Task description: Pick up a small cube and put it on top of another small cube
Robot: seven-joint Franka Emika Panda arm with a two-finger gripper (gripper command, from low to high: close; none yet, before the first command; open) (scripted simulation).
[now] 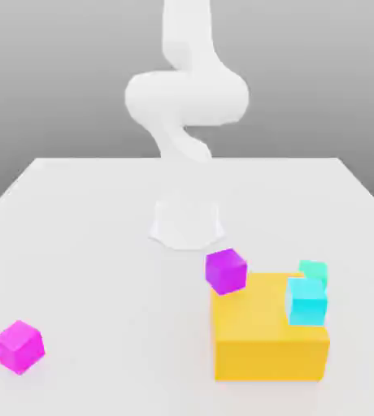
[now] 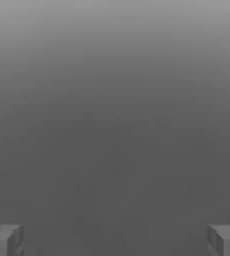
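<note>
While the gripper [image 2: 115, 240] gapes (nothing between), a green cube stands behind a cyan one.

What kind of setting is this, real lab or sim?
Most likely a simulated tabletop test scene: a plain white table against a featureless grey backdrop, a textureless white arm, and flat-coloured blocks: a magenta cube, a purple cube, a large orange block.
</note>
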